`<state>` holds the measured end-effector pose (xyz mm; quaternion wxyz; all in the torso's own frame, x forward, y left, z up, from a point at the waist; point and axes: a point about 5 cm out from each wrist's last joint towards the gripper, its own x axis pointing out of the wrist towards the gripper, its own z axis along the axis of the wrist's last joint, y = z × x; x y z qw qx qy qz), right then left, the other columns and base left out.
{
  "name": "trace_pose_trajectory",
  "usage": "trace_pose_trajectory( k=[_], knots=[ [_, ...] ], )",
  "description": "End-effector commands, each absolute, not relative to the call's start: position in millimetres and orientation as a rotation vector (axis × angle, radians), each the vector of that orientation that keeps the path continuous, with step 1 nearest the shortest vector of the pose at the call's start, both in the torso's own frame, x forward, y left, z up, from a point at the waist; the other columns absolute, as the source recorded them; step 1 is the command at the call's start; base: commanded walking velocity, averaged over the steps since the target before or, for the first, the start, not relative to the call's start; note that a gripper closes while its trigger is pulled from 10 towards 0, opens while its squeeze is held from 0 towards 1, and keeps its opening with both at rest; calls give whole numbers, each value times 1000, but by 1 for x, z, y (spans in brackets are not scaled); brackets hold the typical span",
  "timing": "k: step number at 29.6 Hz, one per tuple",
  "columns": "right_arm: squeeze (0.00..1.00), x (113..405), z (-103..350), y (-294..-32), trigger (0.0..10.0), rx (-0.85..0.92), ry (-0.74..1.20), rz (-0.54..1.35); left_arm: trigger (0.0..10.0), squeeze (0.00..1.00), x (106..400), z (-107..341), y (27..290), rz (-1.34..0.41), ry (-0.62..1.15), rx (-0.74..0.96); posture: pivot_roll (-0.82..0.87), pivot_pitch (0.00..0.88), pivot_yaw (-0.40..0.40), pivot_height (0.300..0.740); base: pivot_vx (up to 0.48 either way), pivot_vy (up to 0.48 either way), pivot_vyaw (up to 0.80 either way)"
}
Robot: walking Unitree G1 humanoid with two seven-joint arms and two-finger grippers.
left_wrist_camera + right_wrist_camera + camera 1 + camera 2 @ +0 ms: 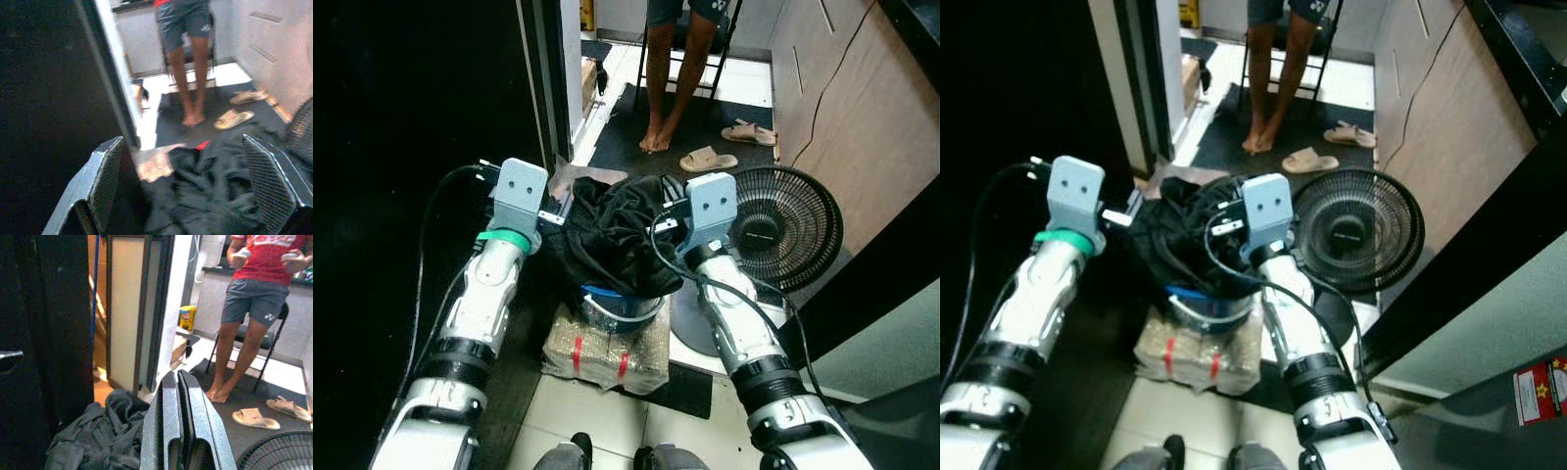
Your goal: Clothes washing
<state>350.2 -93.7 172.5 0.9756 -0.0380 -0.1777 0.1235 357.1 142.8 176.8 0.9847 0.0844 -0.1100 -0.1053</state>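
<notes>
A heap of black clothes point(612, 235) spills over the rim of a clear bucket with a blue band point(619, 305), which stands on a wrapped bundle with 2 red straps point(607, 352) on the floor. The left gripper point(190, 196) hangs just beside the heap's left edge with its 2 fingers point(102, 181) spread wide, while the right gripper point(183, 421) is at the heap's right edge, fingers pressed together on nothing. Right of the bucket stands a black fan point(783, 227), and beyond it a barefoot person point(671, 78) by 2 tan sandals point(708, 159)

Left tool point(195, 196) with fingers spread wide, crumpled black clothes point(215, 196) between, barefoot person point(188, 58), beige sandals point(234, 118) behind
</notes>
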Motion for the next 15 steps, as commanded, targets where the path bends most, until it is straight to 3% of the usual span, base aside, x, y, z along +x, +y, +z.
trace_pose_trajectory(
  k=[1,5,15],
  knots=[
    [0,349,172,-103,10000,-78,-364,211,10000,0,352,171,137,-259,-192,134,-19,51,10,740,0,0,0],
    [0,341,170,-123,10000,-82,-369,163,10000,0,334,166,109,-412,-175,75,-43,35,27,740,0,0,0],
    [0,315,125,-130,10000,-87,-233,174,10000,0,302,122,104,-487,-59,179,-48,23,44,740,0,0,0]
  ],
)
